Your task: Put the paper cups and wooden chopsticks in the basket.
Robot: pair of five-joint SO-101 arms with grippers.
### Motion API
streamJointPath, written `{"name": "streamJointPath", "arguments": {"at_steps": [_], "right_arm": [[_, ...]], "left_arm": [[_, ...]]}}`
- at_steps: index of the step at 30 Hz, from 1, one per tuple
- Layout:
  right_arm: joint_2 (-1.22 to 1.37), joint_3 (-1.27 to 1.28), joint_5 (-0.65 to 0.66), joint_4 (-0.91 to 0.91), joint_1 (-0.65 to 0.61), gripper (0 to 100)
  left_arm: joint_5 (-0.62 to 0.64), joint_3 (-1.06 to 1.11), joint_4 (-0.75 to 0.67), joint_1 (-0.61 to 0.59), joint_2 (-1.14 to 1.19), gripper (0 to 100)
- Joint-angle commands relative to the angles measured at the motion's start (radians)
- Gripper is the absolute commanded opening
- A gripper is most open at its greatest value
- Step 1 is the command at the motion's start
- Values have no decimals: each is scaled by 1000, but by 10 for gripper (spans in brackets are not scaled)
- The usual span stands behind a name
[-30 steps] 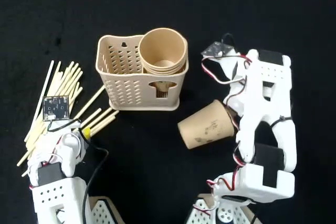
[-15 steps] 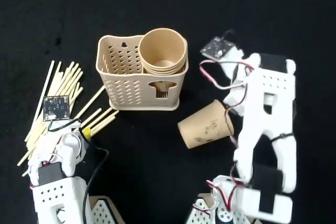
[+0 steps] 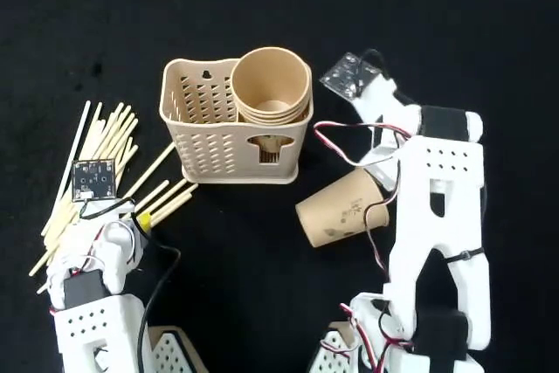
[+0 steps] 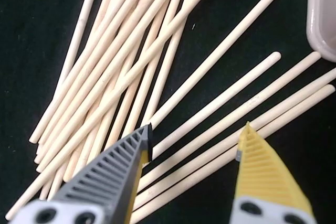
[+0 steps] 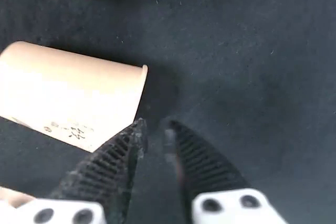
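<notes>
Black cloth-covered table (image 3: 87, 32)

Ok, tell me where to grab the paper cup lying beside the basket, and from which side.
Grip the paper cup by its wall at the rim. It lies on its side with the mouth towards the right gripper, so probably come in from that end, one finger inside, one outside; the round body would likely roll.

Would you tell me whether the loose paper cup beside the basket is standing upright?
No, the paper cup lies on its side on the black table beside the basket.
</notes>
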Motion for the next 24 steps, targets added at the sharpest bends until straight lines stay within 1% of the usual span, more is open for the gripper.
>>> {"name": "streamJointPath", "arguments": {"at_steps": [1,3,4,7,9,12,16,20,21,24], "right_arm": [[-35,51,-14,-46,9,286],[-35,101,-18,-81,-11,365],[-35,124,-25,-104,-15,387],[-35,185,-77,-186,-18,379],[-35,225,-78,-224,-17,348],[-35,274,-78,-252,-17,264],[-44,291,-86,-242,-14,136],[-44,277,-86,-201,-14,30],[-44,259,-87,-184,-12,13],[-44,177,-112,-114,18,31]], "left_arm": [[-5,1,-11,45,-8,266],[-5,8,-12,59,-9,266],[-5,8,-12,56,-9,266],[-5,7,-12,47,-9,266],[-5,7,-12,45,-9,266],[-5,7,-12,45,-9,266],[-5,7,-12,45,-9,266],[-5,7,-12,45,-9,266],[-5,7,-12,45,-9,266],[-5,7,-12,45,-9,266]]}}
